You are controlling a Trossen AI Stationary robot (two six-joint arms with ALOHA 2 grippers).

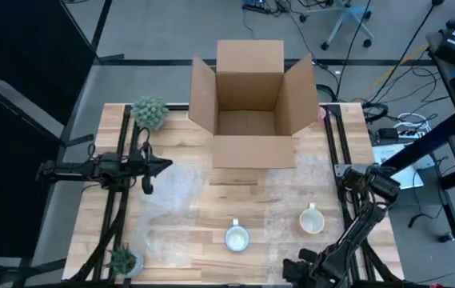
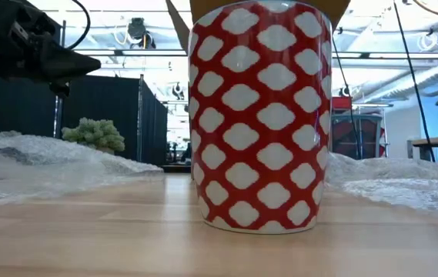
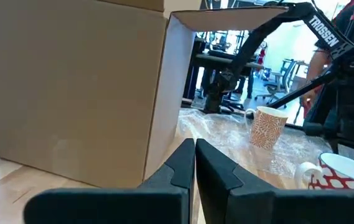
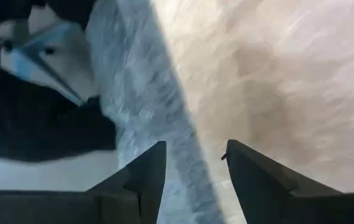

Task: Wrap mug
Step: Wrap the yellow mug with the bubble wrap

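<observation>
A red mug with white patches (image 2: 261, 115) stands upright on its base near the table's front edge (image 1: 236, 238), its white handle showing in the left wrist view (image 3: 341, 173). A second, orange-patterned mug (image 1: 312, 219) (image 3: 267, 126) stands to its right. Clear bubble wrap lies spread on the wood at the left (image 1: 167, 200) (image 2: 41, 165) and on the right (image 1: 315, 172) (image 2: 403, 181). My left gripper (image 1: 165, 166) (image 3: 195, 158) hovers shut over the table's left part, holding nothing. My right gripper (image 1: 291, 270) (image 4: 192, 158) is open at the front edge, right of the red mug, with nothing between its fingers.
An open cardboard box (image 1: 249, 104) stands at the table's far middle, its flaps up. A green plant (image 1: 149, 112) sits at the far left and a smaller one (image 1: 123, 260) at the near left. Bare wood shows between the box and the mugs (image 1: 235, 188).
</observation>
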